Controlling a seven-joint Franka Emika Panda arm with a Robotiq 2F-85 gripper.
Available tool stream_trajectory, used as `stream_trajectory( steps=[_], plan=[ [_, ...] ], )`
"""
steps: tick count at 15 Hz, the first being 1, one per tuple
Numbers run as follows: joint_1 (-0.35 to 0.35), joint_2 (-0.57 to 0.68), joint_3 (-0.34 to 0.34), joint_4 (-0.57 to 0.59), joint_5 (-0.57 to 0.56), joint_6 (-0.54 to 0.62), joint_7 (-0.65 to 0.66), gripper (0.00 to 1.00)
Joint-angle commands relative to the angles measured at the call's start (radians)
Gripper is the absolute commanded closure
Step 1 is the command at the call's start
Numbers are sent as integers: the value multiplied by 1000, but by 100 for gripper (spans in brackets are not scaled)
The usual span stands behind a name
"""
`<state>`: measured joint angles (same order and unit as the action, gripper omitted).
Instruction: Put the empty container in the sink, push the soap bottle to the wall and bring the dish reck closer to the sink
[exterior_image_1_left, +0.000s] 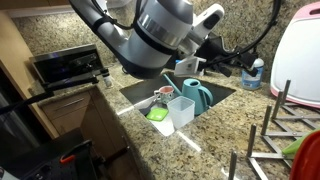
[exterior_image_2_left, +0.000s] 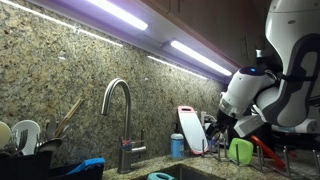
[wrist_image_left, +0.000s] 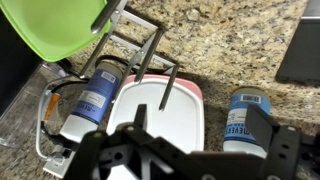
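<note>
Black gripper (wrist_image_left: 185, 150) fingers (wrist_image_left: 100, 150) fill the bottom of the wrist view, spread apart with nothing between them. Just beyond them is a white cutting board (wrist_image_left: 160, 110) with a pink rim, flanked by two bottles: a blue-labelled bottle (wrist_image_left: 95, 90) close against one side and a second blue-labelled bottle (wrist_image_left: 245, 115) just beside the other. Which one holds the soap I cannot tell. Past the board, on the speckled granite counter (wrist_image_left: 230, 40), the wire dish rack (wrist_image_left: 140, 50) carries a green plate (wrist_image_left: 60, 30).

In an exterior view the arm (exterior_image_1_left: 150, 35) hangs above the sink (exterior_image_1_left: 135, 90). The clear empty container (exterior_image_1_left: 181, 110) stands upright at the near edge of the basin, beside a teal pitcher (exterior_image_1_left: 197, 95), with a green sponge (exterior_image_1_left: 158, 114) and a pink-patterned white mug (exterior_image_1_left: 163, 93) near it. Whether it sits fully inside the basin or on the rim is unclear.

Farther back, in an exterior view, the board stands upright near the granite backsplash (exterior_image_2_left: 60, 70), and the curved faucet (exterior_image_2_left: 118, 110) rises in front of that wall under the cabinet light strips (exterior_image_2_left: 195, 55).
</note>
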<state>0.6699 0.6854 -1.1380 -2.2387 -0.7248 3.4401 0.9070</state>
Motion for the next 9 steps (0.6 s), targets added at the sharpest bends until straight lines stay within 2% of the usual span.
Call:
stream_trajectory(
  steps=[1,6,9],
  plan=[
    [-9,-60,24,-58,173,18,-245,0],
    [-37,-92,112,-92,516,20,-623,0],
    [-97,-98,198,-97,676,23,-782,0]
  ],
)
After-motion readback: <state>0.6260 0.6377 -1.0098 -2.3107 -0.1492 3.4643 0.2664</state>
